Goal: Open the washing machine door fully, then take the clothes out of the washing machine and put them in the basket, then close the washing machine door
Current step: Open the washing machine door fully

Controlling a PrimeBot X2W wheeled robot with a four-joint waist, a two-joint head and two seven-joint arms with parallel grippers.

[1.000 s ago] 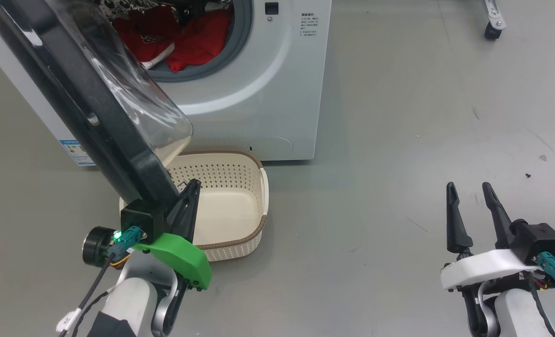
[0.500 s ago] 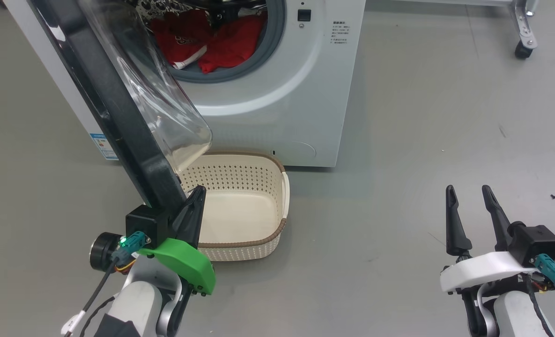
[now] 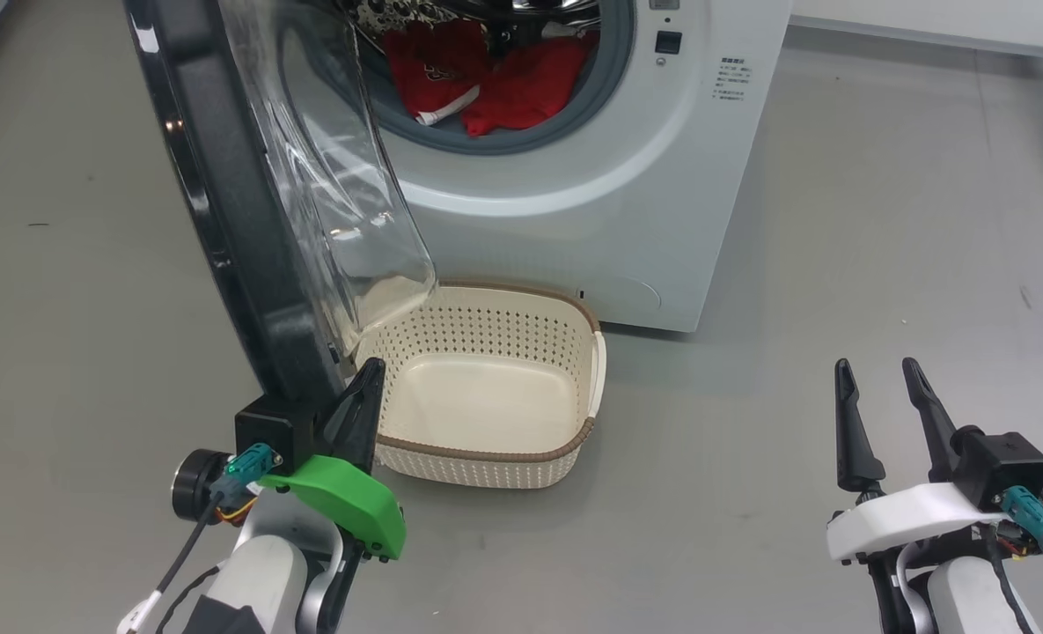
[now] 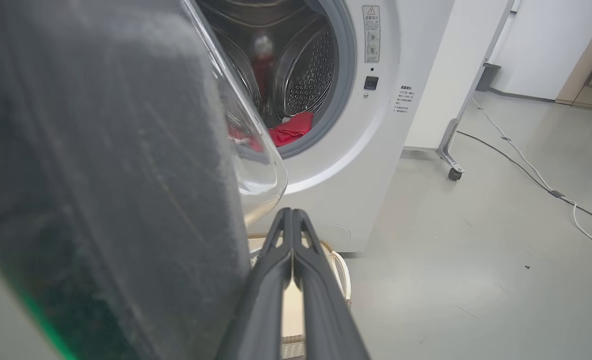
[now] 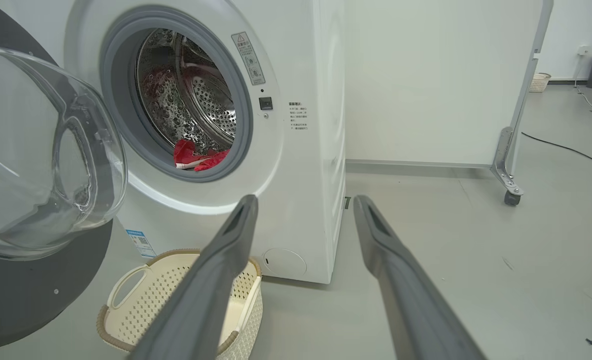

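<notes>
Left gripper [image 3: 368, 374], fingers pressed shut, holding nothing, sits at the washing machine door [image 3: 231, 229] lower rim, door to its left; contact probable, unclear. Right gripper [image 3: 877, 374] spread, empty, well apart.

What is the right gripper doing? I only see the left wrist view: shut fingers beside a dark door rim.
Observer: The right gripper is open and empty, over the floor to the right of the washing machine.
Operator: Is anything in the basket?
Observer: No, the basket is empty.
Operator: Where on the door is the left gripper?
Observer: The left gripper is at the lowest edge of the door, over the basket's near left corner; whether it touches, I cannot tell.
</notes>
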